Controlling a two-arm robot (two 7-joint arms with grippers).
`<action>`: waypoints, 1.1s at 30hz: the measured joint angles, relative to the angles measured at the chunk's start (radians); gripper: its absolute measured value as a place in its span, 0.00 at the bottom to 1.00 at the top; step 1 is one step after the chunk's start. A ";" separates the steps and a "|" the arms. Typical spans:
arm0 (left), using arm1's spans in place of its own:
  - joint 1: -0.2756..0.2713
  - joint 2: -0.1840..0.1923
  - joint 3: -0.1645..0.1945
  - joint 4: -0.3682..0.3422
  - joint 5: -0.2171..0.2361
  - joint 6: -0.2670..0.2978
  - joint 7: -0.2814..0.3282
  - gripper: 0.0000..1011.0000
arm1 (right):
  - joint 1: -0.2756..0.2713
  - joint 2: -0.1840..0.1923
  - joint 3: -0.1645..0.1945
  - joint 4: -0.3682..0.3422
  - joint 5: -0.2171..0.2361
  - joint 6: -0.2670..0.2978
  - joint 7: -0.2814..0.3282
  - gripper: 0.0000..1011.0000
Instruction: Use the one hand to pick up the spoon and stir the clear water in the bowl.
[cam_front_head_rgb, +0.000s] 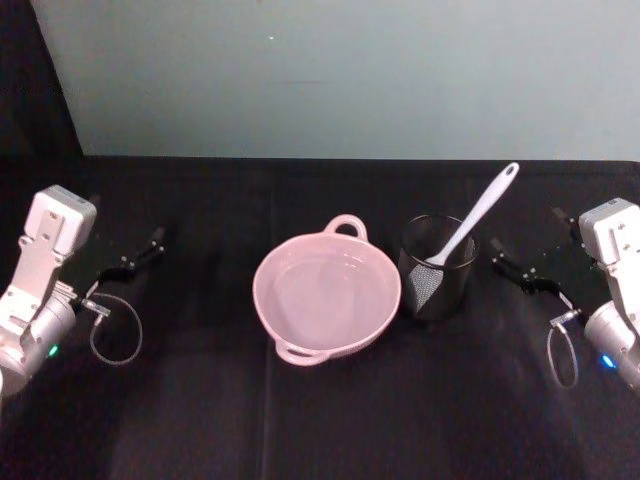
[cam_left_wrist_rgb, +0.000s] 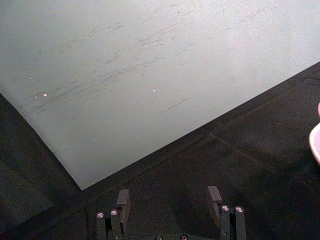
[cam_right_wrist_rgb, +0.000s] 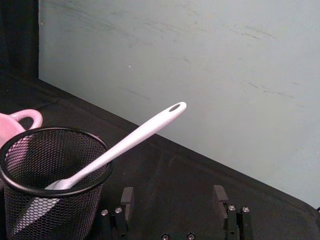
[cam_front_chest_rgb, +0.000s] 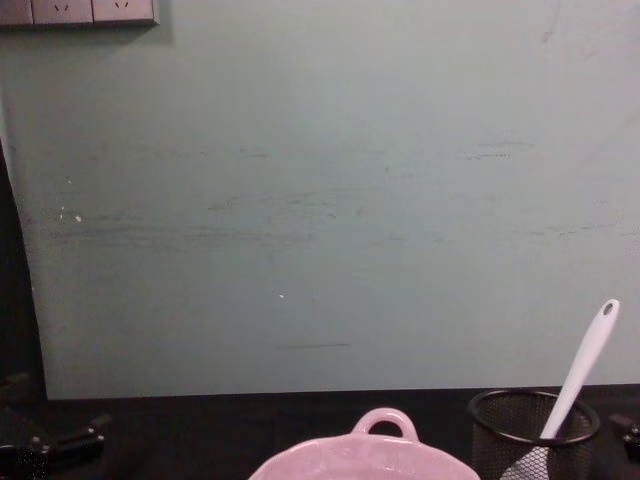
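While the tabletop (cam_front_head_rgb: 200, 420) carried the bowl (cam_front_head_rgb: 380, 310) of clear water (cam_front_head_rgb: 320, 295) at centre, the mesh cup (cam_front_head_rgb: 450, 295) just right of it held the spoon (cam_front_head_rgb: 478, 222) blade-down, handle slanting up and back-right, nearer the right gripper (cam_right_wrist_rgb: 173, 192), fingers spread; left gripper (cam_left_wrist_rgb: 168, 195) sat far left, likewise spread.

The bowl (cam_front_head_rgb: 385, 312) looks like glazed ceramic, smooth and glossy, and the water (cam_front_head_rgb: 320, 295) in it gives only a faint sheen. The spoon (cam_front_head_rgb: 476, 216) is smooth white plastic, the cup (cam_front_head_rgb: 440, 300) black wire mesh. The worktop (cam_front_head_rgb: 200, 420) wears matt black cloth; the wall (cam_front_head_rgb: 330, 80) is matt, scuffed paint.
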 joint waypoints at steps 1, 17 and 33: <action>0.000 0.000 0.000 0.000 0.000 0.000 0.000 1.00 | 0.000 0.000 0.000 0.000 0.000 0.000 0.000 0.99; 0.000 0.000 0.000 0.000 0.000 0.000 0.000 1.00 | 0.000 0.000 0.000 0.000 0.000 0.000 0.000 0.99; 0.000 0.000 0.000 0.000 0.000 0.000 0.000 1.00 | 0.000 0.000 0.000 0.000 0.000 0.000 0.000 0.99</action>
